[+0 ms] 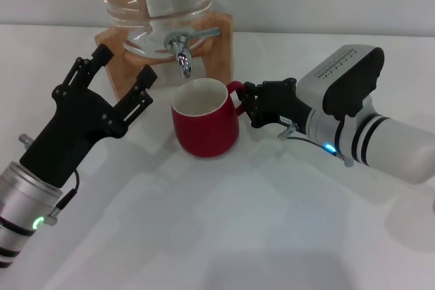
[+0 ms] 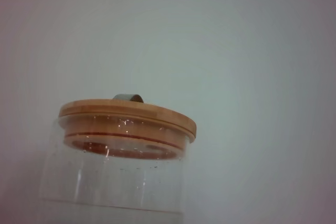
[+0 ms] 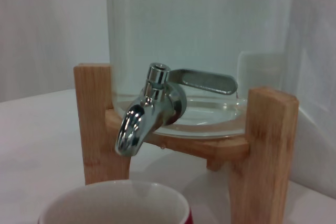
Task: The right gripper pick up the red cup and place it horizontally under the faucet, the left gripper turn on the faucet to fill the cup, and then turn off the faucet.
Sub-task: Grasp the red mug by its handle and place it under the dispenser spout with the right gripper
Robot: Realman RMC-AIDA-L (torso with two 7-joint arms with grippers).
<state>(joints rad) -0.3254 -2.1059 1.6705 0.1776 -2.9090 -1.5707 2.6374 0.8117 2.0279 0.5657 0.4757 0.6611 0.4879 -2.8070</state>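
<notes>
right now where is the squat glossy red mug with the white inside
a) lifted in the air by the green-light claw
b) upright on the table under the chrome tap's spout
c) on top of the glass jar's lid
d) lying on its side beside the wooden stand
b: the red mug stands upright on the white table, its open mouth below the chrome tap's spout, with the right gripper at its handle.

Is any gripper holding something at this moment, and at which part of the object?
The right gripper holds the red cup by its small loop handle, under the faucet. The left gripper is open and holds nothing.
</notes>
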